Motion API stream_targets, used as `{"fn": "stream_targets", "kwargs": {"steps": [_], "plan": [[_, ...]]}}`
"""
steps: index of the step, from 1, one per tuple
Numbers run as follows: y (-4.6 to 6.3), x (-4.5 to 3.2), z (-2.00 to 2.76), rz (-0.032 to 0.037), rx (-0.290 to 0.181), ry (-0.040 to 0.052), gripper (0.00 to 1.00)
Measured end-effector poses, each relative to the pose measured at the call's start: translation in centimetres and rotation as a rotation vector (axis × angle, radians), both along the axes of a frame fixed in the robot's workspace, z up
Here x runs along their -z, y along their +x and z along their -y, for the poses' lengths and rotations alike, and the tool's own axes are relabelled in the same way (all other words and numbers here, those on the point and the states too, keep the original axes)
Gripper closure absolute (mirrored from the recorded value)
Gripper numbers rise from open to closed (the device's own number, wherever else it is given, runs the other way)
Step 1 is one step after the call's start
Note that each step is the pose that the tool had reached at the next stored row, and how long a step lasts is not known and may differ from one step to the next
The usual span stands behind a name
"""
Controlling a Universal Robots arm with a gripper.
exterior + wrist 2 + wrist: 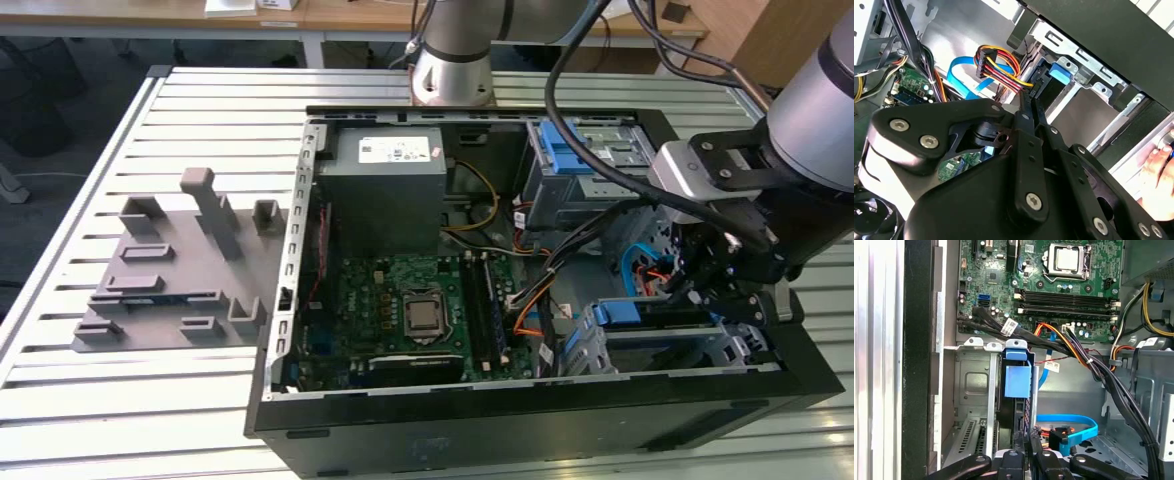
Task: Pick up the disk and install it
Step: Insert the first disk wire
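Black metal linkage of the gripper [1029,107] filled the foreground of the second wrist view, bolted arms converging on two slim fingers [1026,102] drawn close together. Their tips reached toward the blue plastic latch [1060,74] on the stamped silver drive cage [1094,65]. What sat between the tips was hidden, so I could not tell whether they pinched anything. A braid of red, yellow and black power wires [999,67] and a flat blue ribbon cable [961,75] lay just behind.

First wrist view: gripper [1026,440] narrowed onto a thin dark upright slab, judged to be the disk [1021,415] seen edge-on with a blue plastic rail tab [1017,380] at its far end. Its long axis ran straight away from the fingers, down the slot of the grey perforated cage beside the black case wall [919,360]. The disk looked partly seated. Green motherboard [1054,285] lay beyond.

Exterior view: gripper [714,300] hung over the open black computer case [534,420], at the corner nearest the camera on the exterior view's right, directly above the cage. A grey moulded fixture plate [174,270] rested on the slatted aluminium table [134,400], well apart.
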State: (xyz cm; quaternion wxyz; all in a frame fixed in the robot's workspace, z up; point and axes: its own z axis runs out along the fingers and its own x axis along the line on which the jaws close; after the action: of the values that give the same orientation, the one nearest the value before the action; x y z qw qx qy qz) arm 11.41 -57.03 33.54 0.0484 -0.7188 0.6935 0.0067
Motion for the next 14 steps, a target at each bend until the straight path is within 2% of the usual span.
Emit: {"fn": "stream_targets", "kwargs": {"steps": [14], "plan": [[0.0,0.26,0.05,0.0,0.004,0.0003,0.84]]}}
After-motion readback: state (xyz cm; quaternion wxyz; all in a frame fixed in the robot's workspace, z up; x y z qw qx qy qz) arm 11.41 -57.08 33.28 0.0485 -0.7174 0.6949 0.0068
